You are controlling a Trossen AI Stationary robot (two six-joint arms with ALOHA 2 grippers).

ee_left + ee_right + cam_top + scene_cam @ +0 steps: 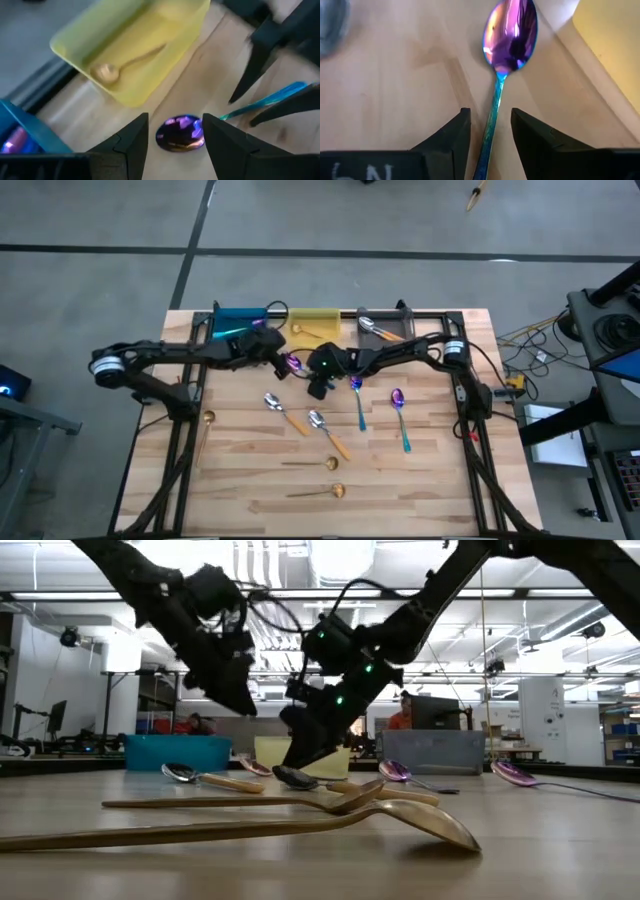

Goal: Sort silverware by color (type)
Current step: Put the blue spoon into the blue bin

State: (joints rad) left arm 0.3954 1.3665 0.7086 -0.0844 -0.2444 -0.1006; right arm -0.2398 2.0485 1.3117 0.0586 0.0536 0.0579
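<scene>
A purple-blue spoon with a teal handle [293, 363] lies flat on the table just in front of the yellow bin. My left gripper [175, 140] is open, its fingers hovering well above that spoon's bowl [180, 134] without touching it. My right gripper [490, 130] is open too and low over the table, with the same spoon's teal handle [494, 112] running between its fingers. Two more purple spoons [358, 395] [400, 412], two orange-handled spoons [282, 412] [328, 432] and three gold spoons [318, 465] [320, 492] [205, 430] lie on the table.
Along the table's far edge stand a blue bin [238, 320], a yellow bin [318, 315] holding a gold spoon [107, 72], and a gray bin [390, 315] holding an orange-handled spoon [375, 328]. The two grippers are close together at the table's far middle.
</scene>
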